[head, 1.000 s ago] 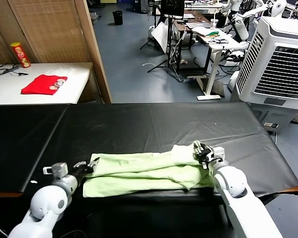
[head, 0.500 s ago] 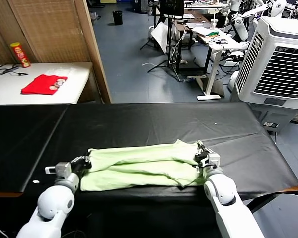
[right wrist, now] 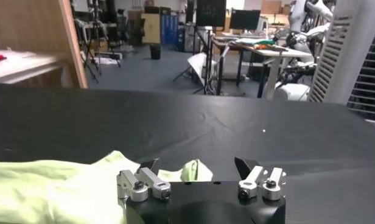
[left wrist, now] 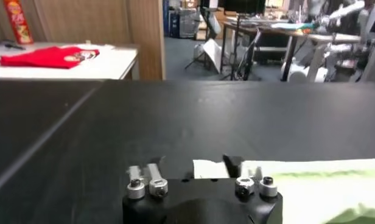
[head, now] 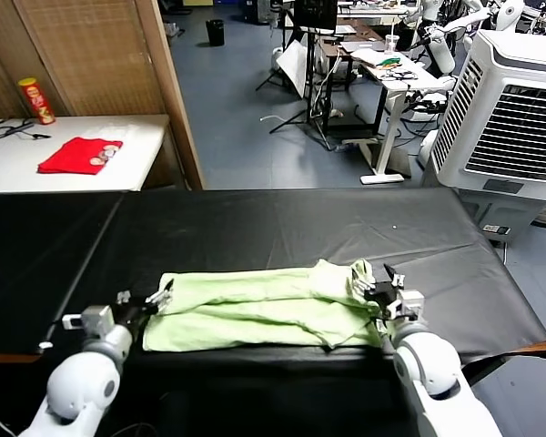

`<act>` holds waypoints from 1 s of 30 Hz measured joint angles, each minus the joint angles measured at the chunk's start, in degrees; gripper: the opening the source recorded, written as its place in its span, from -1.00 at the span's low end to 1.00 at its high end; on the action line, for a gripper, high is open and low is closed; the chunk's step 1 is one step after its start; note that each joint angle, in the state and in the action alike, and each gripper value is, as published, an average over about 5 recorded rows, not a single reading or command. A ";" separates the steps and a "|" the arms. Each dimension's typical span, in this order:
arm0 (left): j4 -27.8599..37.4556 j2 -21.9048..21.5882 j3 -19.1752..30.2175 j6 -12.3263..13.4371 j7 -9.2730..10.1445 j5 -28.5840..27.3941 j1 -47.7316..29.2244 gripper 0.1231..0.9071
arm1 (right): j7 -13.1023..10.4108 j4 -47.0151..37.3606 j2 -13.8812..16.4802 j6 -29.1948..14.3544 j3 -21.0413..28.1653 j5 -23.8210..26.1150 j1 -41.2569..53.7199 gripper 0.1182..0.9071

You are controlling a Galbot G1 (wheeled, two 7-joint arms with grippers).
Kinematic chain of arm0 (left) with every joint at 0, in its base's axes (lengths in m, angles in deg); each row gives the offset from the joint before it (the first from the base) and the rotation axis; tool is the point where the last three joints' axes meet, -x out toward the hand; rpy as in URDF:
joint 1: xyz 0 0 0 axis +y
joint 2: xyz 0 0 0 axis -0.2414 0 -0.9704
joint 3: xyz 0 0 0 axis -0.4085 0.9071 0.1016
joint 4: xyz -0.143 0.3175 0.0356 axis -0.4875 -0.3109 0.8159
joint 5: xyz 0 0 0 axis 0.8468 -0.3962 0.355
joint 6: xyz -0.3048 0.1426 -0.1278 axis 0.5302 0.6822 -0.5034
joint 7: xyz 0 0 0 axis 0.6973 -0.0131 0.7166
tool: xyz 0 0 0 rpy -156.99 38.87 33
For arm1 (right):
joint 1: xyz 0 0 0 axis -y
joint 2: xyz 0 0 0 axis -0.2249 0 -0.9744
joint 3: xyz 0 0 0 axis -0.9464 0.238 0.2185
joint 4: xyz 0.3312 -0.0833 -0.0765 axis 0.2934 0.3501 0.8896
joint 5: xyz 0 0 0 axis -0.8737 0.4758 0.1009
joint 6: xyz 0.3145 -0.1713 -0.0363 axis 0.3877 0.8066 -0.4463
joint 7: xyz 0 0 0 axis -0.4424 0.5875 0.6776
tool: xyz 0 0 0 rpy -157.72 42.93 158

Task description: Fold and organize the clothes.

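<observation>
Both grippers have let go: left gripper (head: 155,299) and right gripper (head: 375,284) sit low, fingers spread, at the folded shirt's (head: 255,306) 2 ends.

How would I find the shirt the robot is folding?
Look at the black table right before the robot. The shirt lies folded long along its near edge, between the open left gripper and open right gripper. It is pale green; the only other cloth is red.

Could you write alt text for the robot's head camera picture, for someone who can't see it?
A pale green shirt, folded into a long band, lies on a black table, with the robot's left gripper and right gripper open at either end.
</observation>
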 joint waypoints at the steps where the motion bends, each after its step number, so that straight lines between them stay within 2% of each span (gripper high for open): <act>1: -0.62 0.35 -0.10 0.06 -0.01 -0.01 0.93 0.70 | 0.09 0.55 0.06 0.00 -0.10 -0.02 -0.34 0.72; 10: -1.34 4.48 0.22 0.09 -0.05 0.18 5.28 0.72 | 0.92 3.56 0.33 -0.22 -0.35 0.15 -2.10 0.72; 13: -0.82 5.49 0.33 0.19 -0.09 0.00 5.16 0.63 | 1.05 3.86 0.35 -0.45 -0.40 0.32 -2.35 0.72; 17: -0.05 6.54 0.33 0.47 -0.11 -0.03 4.77 0.17 | 1.09 3.89 0.27 -0.71 -0.45 0.66 -2.45 0.72; 21: 0.59 7.25 0.38 0.53 -0.16 0.01 4.34 -0.43 | 1.28 3.89 -0.12 -0.94 -0.38 1.62 -2.49 0.72; 24: 0.85 7.33 0.46 0.47 -0.27 -0.39 4.01 -0.81 | 1.44 4.01 -0.57 -1.10 -0.33 2.43 -2.61 0.72; 27: 0.84 6.90 0.36 0.57 -0.46 -2.21 3.77 -0.94 | 1.46 4.30 -1.01 -1.12 -0.38 2.87 -2.84 0.72; 30: 0.81 5.77 -0.26 1.60 -0.96 -5.90 3.79 -0.92 | 1.46 4.46 -1.33 -1.18 -0.51 3.26 -3.07 0.72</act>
